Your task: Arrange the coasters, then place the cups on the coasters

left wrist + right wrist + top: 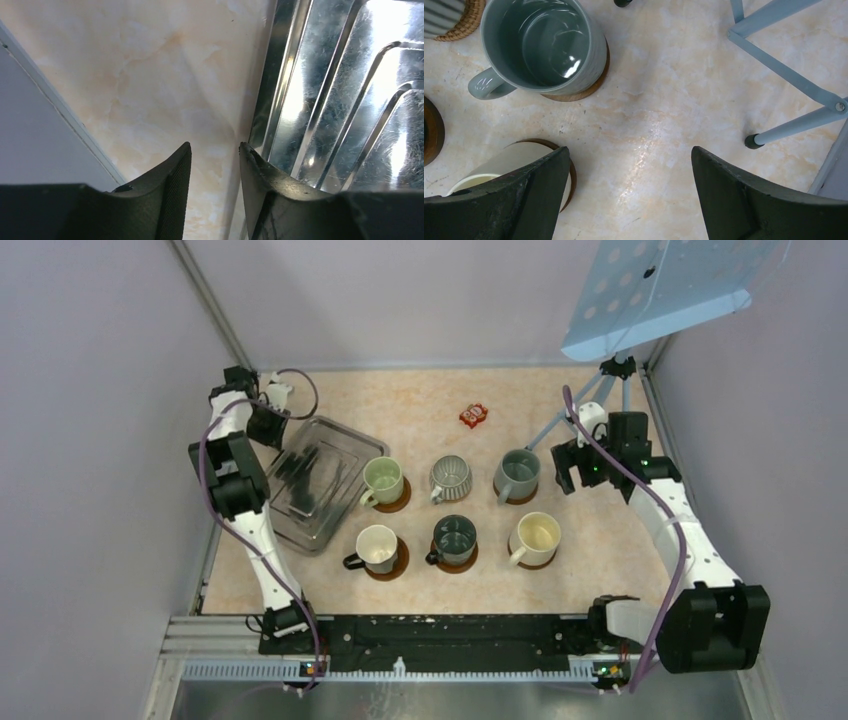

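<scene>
Six cups stand in two rows, each on a coaster. The back row holds the pale green cup (383, 480), the ribbed grey cup (451, 478) and the grey-blue cup (518, 475). In front are the white cup with a black handle (377, 548), the dark grey-green cup (455, 538) and the cream cup (536, 537). My right gripper (570, 472) hovers open just right of the grey-blue cup (544, 45), which sits on a brown coaster (589, 87); the right gripper (630, 149) holds nothing. My left gripper (215, 145) is part open and empty over bare table at the tray's rim (265, 100).
A metal tray (310, 485) lies left of the cups, under the left arm. A small red packet (473, 415) lies behind the cups. A tripod (600, 400) carrying a blue perforated panel stands at the back right, its legs (784, 75) near the right gripper.
</scene>
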Controlling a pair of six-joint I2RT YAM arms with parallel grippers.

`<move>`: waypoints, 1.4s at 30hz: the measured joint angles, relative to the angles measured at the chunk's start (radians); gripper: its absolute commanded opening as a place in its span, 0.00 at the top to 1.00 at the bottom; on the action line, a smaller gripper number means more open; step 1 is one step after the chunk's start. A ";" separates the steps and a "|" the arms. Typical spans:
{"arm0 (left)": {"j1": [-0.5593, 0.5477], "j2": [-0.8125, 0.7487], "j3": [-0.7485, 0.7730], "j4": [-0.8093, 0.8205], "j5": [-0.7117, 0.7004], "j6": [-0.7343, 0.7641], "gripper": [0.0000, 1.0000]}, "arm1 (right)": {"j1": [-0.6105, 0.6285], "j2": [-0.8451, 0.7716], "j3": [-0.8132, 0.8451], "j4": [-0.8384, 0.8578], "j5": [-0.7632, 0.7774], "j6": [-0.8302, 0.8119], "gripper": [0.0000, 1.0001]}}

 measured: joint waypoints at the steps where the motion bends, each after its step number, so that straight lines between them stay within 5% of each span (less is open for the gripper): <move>1: 0.005 0.002 0.000 -0.003 0.014 -0.002 0.52 | 0.000 0.003 0.000 0.000 0.000 0.000 0.10; 21: 0.095 0.002 0.005 -0.019 0.327 -0.088 0.38 | 0.000 0.055 0.006 0.002 -0.003 0.004 0.10; 31: 0.085 0.015 0.008 -0.050 0.295 -0.032 0.55 | 0.000 0.061 0.024 0.005 -0.003 0.014 0.10; 38: 0.085 0.004 -0.050 -0.033 0.289 -0.019 0.53 | 0.000 0.071 0.024 0.005 -0.003 0.021 0.10; 42: 0.085 -0.020 -0.092 -0.019 0.288 -0.014 0.66 | 0.000 0.072 0.026 0.005 -0.003 0.022 0.10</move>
